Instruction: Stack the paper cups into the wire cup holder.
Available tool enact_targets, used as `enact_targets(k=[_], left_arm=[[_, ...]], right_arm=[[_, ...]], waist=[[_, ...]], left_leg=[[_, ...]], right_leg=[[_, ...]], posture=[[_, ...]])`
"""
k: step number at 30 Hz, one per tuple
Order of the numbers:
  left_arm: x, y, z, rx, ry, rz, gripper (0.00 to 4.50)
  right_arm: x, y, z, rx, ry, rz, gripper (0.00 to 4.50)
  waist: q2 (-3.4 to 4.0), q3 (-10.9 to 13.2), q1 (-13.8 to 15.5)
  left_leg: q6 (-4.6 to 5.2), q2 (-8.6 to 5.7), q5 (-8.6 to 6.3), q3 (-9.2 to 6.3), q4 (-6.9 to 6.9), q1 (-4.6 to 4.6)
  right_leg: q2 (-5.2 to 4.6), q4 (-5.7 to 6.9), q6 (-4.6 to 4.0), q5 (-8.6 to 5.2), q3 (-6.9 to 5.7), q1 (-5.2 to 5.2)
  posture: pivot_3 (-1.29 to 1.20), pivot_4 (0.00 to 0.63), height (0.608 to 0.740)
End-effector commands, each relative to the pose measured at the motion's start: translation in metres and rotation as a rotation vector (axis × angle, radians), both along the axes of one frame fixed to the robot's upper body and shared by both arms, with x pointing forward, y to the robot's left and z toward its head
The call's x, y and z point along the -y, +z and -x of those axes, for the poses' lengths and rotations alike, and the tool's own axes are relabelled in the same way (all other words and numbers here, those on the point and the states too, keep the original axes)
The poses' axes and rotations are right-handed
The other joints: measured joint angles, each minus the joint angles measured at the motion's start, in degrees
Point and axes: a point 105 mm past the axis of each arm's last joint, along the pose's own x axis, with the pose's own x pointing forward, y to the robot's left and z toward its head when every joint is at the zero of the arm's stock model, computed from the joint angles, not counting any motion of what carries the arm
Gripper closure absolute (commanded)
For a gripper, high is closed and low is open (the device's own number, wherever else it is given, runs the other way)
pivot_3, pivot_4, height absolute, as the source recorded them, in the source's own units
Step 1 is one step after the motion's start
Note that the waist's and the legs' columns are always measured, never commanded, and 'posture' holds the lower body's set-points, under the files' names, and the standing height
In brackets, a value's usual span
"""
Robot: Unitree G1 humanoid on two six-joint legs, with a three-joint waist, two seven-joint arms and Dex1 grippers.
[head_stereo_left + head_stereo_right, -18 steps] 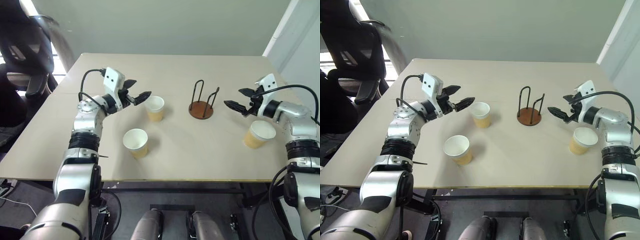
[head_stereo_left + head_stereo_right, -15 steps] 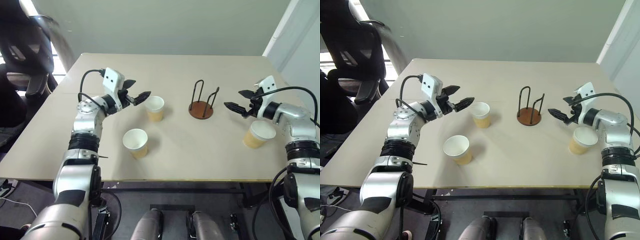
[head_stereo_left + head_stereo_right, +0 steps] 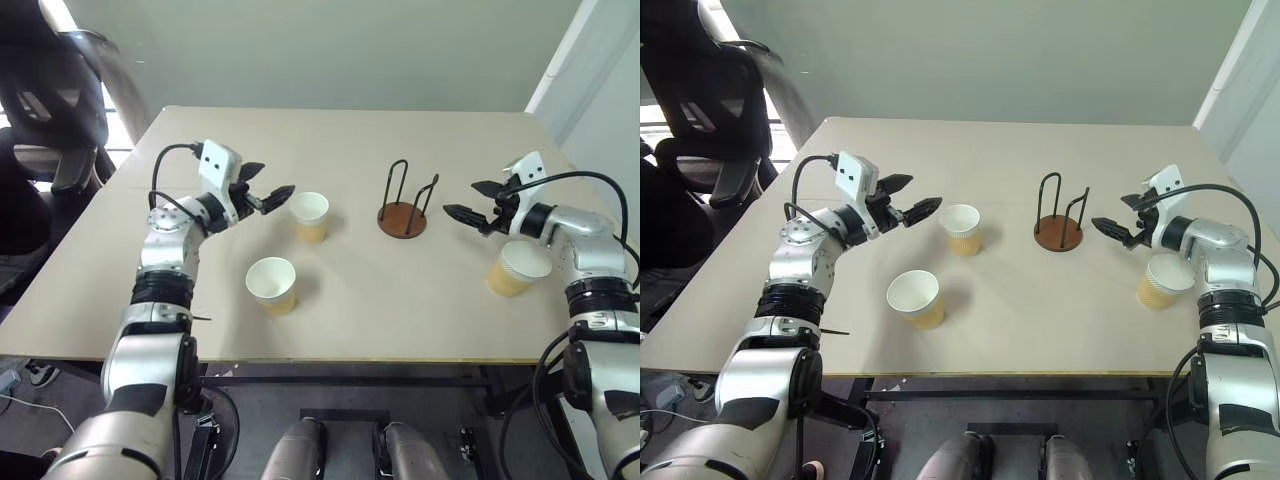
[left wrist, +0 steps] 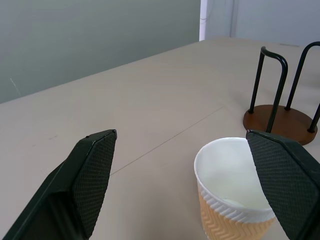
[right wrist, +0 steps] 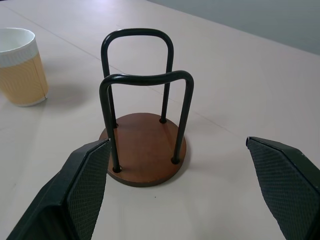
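Note:
Three paper cups stand upright on the table: one just right of my left gripper, one nearer the front edge, one at the right beneath my right forearm. The wire cup holder stands empty between the two grippers. My left gripper is open, level, its fingertips a short way from the nearest cup, which sits off toward one finger. My right gripper is open and points at the holder from the right, with a gap between them.
The beige table has bare surface in front of the holder and along the back. A black office chair stands off the table's left corner. A wall lies behind the far edge.
My left gripper has drawn back slightly to the left, away from the nearest cup. The right gripper has barely moved. Cups and holder stand as before.

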Motion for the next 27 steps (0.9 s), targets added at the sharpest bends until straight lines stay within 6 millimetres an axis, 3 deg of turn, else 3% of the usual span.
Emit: enact_targets(k=[1,12,27], left_arm=[[0.000,0.018,0.000,0.062,0.005,0.017,0.05],[0.014,0.019,0.002,0.042,-0.124,-0.100,0.05],[0.021,0.029,-0.001,0.064,-0.152,-0.124,0.05]], right_arm=[[0.002,0.014,0.001,0.028,0.008,0.010,0.04],[-0.009,0.003,0.024,-0.077,0.096,0.013,0.04],[-0.045,0.009,0.011,-0.012,0.083,0.011,0.04]], waist=[[0.00,0.00,-0.01],[0.00,0.00,0.02],[0.00,0.00,-0.39]], left_leg=[[0.00,0.00,0.00,0.00,0.00,0.00],[-0.02,-0.01,0.01,0.00,0.01,-0.02],[-0.01,-0.01,0.07,0.00,0.00,-0.01]], right_leg=[[0.00,0.00,0.00,0.00,0.00,0.00],[0.00,-0.01,0.00,0.00,0.00,0.00],[0.01,-0.02,0.03,-0.02,0.01,-0.02]], posture=[[0.00,0.150,0.740],[0.00,0.150,0.740],[0.00,0.150,0.740]])
